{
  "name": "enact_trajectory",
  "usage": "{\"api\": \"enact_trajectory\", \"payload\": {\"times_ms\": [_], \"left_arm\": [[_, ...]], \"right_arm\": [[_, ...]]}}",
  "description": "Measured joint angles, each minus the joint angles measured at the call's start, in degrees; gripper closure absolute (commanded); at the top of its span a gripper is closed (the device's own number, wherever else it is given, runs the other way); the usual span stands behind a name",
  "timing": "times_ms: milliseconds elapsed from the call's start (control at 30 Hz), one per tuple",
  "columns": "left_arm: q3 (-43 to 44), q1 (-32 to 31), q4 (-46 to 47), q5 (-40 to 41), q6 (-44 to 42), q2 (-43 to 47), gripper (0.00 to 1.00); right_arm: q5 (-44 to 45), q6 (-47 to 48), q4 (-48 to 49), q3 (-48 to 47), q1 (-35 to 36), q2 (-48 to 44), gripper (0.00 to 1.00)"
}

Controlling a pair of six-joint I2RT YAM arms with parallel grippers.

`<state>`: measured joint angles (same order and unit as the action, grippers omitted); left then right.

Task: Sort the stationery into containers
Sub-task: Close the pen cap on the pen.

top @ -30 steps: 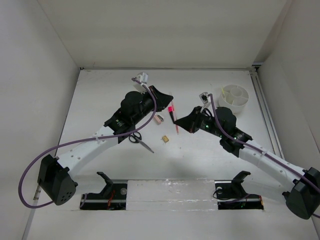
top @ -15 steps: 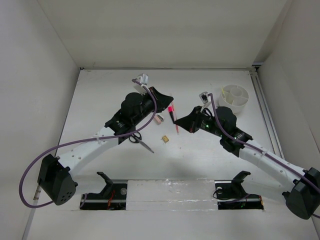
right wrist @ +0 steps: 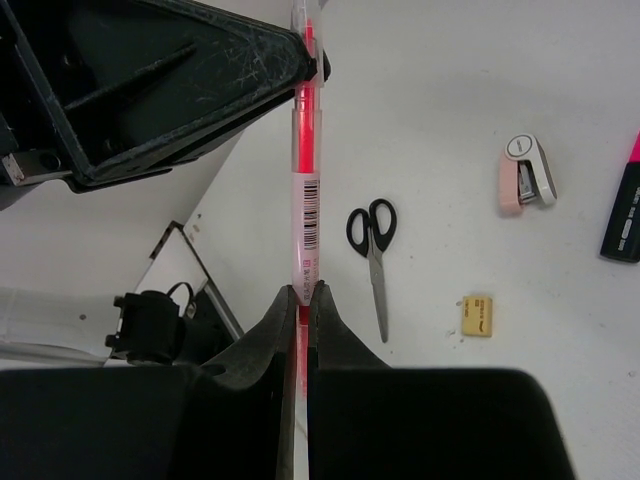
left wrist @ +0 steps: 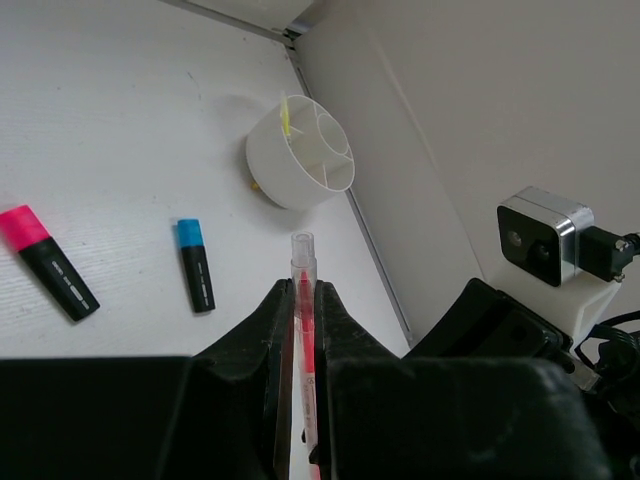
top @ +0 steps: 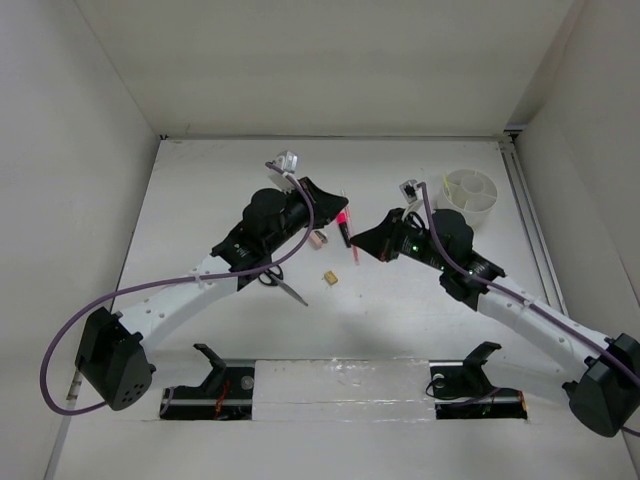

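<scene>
Evidently a handover is in hand: from above, the left gripper (top: 342,210) and the right gripper (top: 358,246) both close on the thin pink pen (top: 347,230), which hangs clear of the table between them, the left at its upper end and the right lower down, and the divided white cup (top: 470,213) stands well behind the right gripper, near its wrist. At the left wrist the jaws are nearly closed, pinching the barrel with its clear end sticking out past the fingertips; beyond it and to the left lie the pink-capped marker (left wrist: 45,262) and the blue-capped marker (left wrist: 195,266), and the cup, a yellow pen (left wrist: 287,114) already in it, stands farther ahead. At the right wrist the jaws pinch the other end just as narrowly, the barcode label just beyond the fingertips, with the scissors (right wrist: 372,245) and tan piece (right wrist: 477,313) on the table to the right of the tips. Such a pen is likely light, stiff and smooth, apt to swivel in an end pinch; a hold nearer mid-barrel would steady it for a narrow compartment
</scene>
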<state>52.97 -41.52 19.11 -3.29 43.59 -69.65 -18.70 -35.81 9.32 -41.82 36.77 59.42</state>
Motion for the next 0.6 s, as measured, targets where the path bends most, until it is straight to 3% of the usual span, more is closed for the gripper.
{"api": "enact_trajectory", "payload": {"times_ms": [600], "left_arm": [[3.08,1.25,-1.55,-2.36,0.57,-2.58,1.0]], "right_arm": [[-2.51,4.92,-0.04,-3.89,-2.29,5.2,1.0]]}}
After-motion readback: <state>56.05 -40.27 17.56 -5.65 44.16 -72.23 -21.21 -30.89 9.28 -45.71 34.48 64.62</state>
